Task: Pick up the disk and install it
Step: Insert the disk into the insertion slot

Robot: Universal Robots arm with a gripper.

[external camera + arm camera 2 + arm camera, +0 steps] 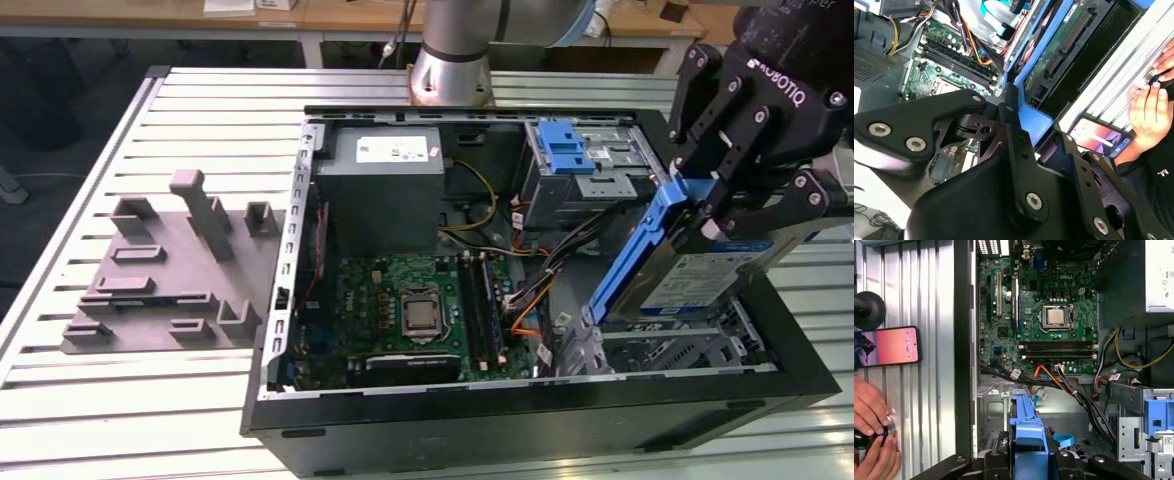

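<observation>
right now my gripper (pixel 727 215) is clamped on the disk (pixel 694 275), fingers pressed against the blue carrier frame on either side. in the exterior view i hold the disk on edge and tilted, its labelled face showing, over that view's right part of the open computer case (pixel 534 420). its lower end is down by the metal drive bay (pixel 681 345), though i cannot tell whether the two touch. in the first wrist view the blue frame of the disk (pixel 1029 432) juts out from between my fingers, above the bay's perforated sheet metal. just beyond it lies a bundle of black and orange cables (pixel 1064 385). past the cables lies the green motherboard (pixel 400 310) with its bare processor in the socket (pixel 420 312), and the grey power supply (pixel 387 185) stands at the far end of the case. outside the case, a grey moulded fixture (pixel 160 270) sits on the slatted table (pixel 80 400). a phone (pixel 886 346) lies on the slats beside the case, near a person's hands (pixel 869 405).
</observation>
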